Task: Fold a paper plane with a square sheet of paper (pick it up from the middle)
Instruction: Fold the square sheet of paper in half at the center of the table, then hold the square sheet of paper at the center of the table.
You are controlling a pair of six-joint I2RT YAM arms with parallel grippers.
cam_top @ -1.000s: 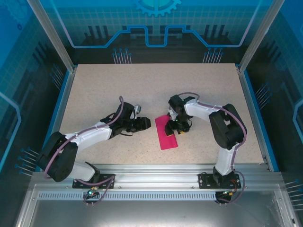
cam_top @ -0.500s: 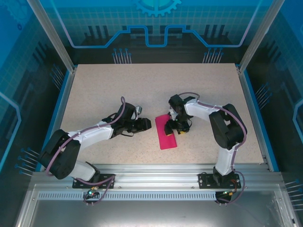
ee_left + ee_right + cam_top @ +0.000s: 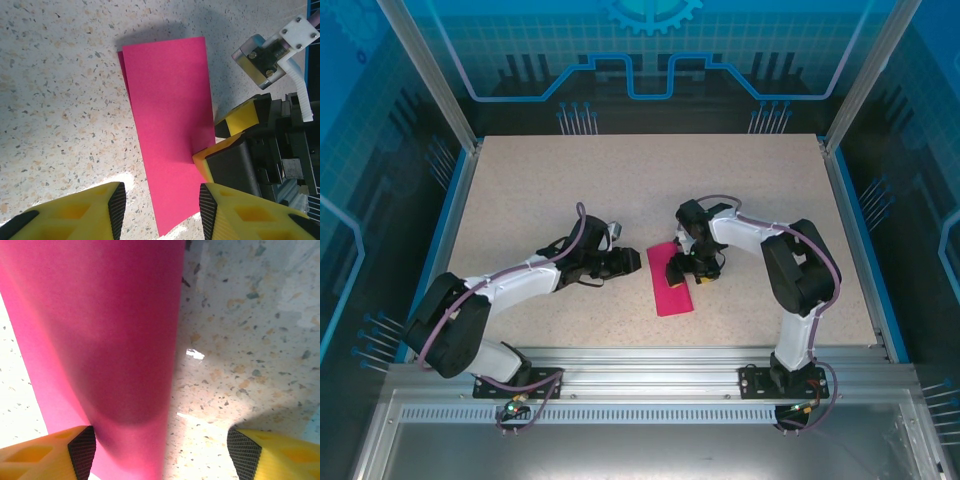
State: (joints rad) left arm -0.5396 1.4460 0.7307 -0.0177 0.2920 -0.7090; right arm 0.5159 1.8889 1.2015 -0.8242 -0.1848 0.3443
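Observation:
The square sheet of paper point(image 3: 672, 285) lies on the table as a narrow magenta strip, folded in half lengthwise; a lower layer peeks out along one long side point(image 3: 123, 70). My right gripper point(image 3: 688, 268) hovers over the strip's far half, open. In the right wrist view its jaws point(image 3: 162, 447) straddle the rounded fold edge of the paper point(image 3: 100, 340). One of its fingers point(image 3: 202, 159) overlaps the paper's edge. My left gripper point(image 3: 632, 260) stands just left of the strip, open. In the left wrist view the paper's near end point(image 3: 170, 125) shows between its jaws point(image 3: 161, 205).
The speckled beige table point(image 3: 570, 190) has free room behind and to both sides of the arms. Blue rails point(image 3: 455, 210) border its left and right edges, and an aluminium frame point(image 3: 650, 360) runs along the near edge.
My left gripper has crept a little to the right, closer to the paper's left edge. The right gripper's jaws have spread slightly wider. The paper has stayed in place.

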